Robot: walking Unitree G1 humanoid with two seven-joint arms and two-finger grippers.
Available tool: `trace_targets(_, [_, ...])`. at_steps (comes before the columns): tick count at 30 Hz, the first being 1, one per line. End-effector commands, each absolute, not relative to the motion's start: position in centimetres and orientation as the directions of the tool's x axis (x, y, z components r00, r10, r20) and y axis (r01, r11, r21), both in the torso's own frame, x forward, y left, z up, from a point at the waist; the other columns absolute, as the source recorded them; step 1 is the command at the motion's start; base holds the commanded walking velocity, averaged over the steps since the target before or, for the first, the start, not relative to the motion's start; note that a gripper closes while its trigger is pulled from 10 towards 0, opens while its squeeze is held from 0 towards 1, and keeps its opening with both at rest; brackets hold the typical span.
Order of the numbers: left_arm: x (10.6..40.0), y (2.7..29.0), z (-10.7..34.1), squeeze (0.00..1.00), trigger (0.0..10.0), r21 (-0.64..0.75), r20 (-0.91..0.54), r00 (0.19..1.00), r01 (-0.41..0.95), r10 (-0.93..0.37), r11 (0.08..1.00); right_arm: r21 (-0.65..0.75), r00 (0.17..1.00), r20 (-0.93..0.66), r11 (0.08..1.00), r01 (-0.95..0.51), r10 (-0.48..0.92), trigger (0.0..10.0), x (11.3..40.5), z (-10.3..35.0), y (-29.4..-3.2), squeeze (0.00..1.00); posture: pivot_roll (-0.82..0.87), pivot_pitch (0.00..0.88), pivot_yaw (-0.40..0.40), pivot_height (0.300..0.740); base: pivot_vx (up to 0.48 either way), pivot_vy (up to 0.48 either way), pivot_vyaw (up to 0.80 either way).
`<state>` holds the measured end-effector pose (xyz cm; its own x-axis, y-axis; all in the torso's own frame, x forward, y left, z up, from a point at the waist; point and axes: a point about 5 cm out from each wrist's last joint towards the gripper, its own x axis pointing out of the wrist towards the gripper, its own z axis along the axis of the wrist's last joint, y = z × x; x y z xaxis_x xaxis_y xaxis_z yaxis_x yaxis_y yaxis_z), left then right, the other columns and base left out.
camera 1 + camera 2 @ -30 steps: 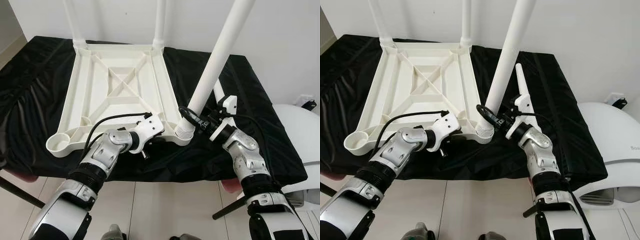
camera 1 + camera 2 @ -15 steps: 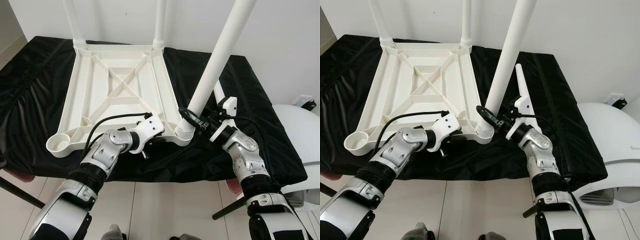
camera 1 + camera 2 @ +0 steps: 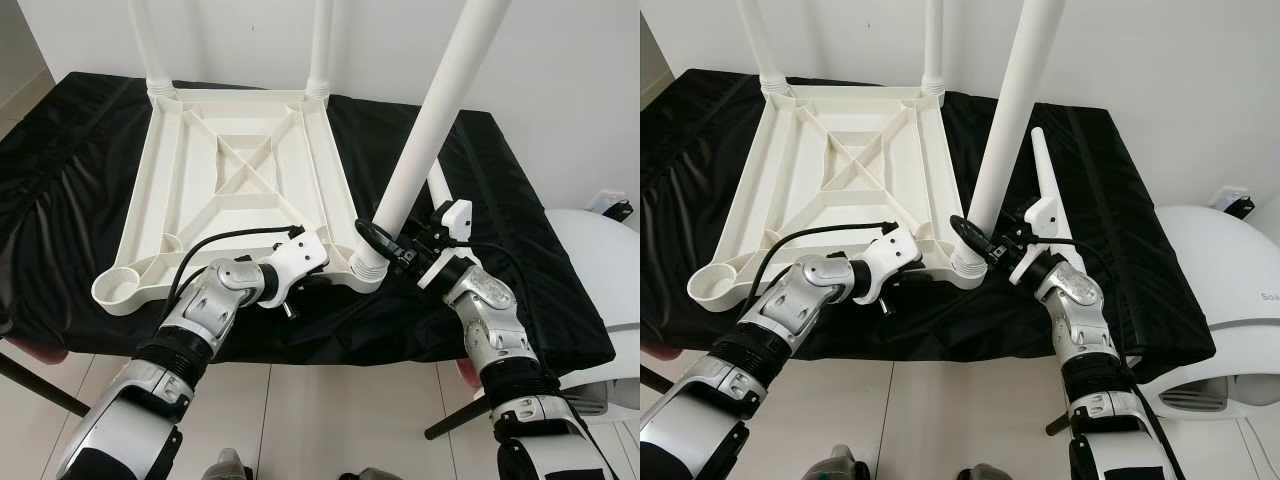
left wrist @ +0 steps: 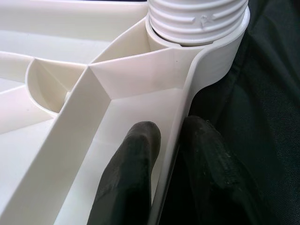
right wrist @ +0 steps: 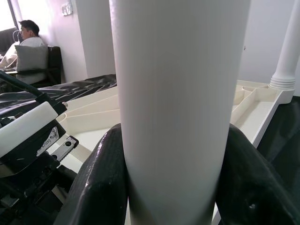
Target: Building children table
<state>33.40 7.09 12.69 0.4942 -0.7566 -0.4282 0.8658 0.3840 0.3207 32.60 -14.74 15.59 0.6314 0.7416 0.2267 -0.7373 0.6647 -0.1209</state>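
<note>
Upside-down tabletop [image 3: 240,190] carries three upright legs; right pincer [image 3: 388,243] clamps the tilted leg [image 3: 425,150], left pincer [image 4: 171,140] pinches the rim.

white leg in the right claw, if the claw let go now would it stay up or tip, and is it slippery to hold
The white leg leans off vertical with its threaded end showing above the corner socket, so it probably isn't fully seated and might tip. Its smooth round surface looks slippery, so the right claw could slide while twisting. It looks stiff, likely hollow plastic and fairly light.
</note>
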Motion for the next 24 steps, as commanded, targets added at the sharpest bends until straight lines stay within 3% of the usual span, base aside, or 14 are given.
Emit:
trace_targets(1, [32.9,6.7,12.3,0.0,10.0,0.317,-0.446,0.467,0.88,-0.764,0.353,-0.079,0.629,0.143,0.642,-0.763,0.765,10.0,32.0,13.4,-14.2,0.0,0.01,0.039,-0.047,0.74,0.0,0.0,0.0])
trace_targets(24, [32.8,6.7,12.5,0.0,10.0,0.32,-0.44,0.464,0.881,-0.769,0.349,-0.071,0.624,0.04,0.625,-0.778,0.781,10.0,33.2,12.6,-13.6,0.0,0.02,0.038,-0.044,0.74,0.0,0.0,0.0])
